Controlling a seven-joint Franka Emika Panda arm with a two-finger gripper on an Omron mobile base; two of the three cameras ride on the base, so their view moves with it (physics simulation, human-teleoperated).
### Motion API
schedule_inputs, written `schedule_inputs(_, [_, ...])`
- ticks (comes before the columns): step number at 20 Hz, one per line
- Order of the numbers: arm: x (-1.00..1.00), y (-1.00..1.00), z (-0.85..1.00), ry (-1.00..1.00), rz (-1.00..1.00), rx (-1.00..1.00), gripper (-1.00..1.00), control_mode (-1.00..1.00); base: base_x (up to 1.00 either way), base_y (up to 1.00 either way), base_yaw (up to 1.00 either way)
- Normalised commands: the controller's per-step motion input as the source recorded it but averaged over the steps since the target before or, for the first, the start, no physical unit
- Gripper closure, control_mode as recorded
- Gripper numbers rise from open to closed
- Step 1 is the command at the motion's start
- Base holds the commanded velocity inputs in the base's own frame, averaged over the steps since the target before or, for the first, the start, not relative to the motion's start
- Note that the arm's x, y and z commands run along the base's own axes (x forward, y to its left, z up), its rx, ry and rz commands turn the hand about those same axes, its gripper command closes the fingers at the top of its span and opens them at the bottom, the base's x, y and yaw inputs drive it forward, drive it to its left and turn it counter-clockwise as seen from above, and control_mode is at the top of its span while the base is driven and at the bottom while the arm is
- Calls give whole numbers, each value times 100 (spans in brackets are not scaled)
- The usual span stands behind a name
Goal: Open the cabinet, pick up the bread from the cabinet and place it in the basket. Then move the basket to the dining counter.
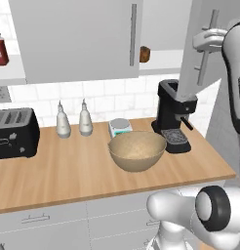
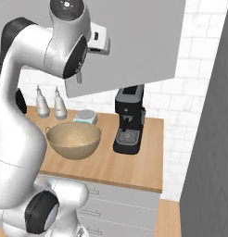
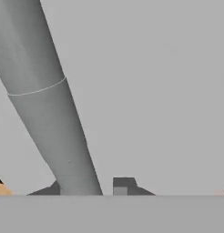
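The cabinet's [image 1: 78, 39] right door [image 2: 134, 41] stands swung open, while its left door is closed. My gripper [image 1: 210, 40] is shut on the open door's vertical bar handle [image 3: 50, 113], which runs between the fingertips [image 3: 124, 184] in the hand view. The bread [image 1: 144, 53], a small brown chunk, sits on the shelf inside the cabinet, just right of the closed door. Below it, the round tan basket [image 1: 136, 150] rests on the wood worktop with nothing in it; the right base view has the basket [image 2: 73, 139] too. The dining counter is out of view.
A black coffee machine [image 1: 173, 114] stands right of the basket, under the open door. A small scale [image 1: 120, 127] and two bottles [image 1: 73, 121] line the tiled wall. A black toaster [image 1: 14, 132] is at the far left. A grey wall [image 2: 208, 139] closes the right side.
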Motion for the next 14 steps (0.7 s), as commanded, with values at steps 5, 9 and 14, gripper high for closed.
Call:
schedule_inputs(5, [-51,-57,-72,-21,6,9,100,-100,0,0,0])
schedule_inputs(9, [-1,-1,14,-5,0,-3,-100,-100,0,0,0])
schedule_inputs(14, [-19,0,18,5,-2,-5,-100,-100,0,0,0])
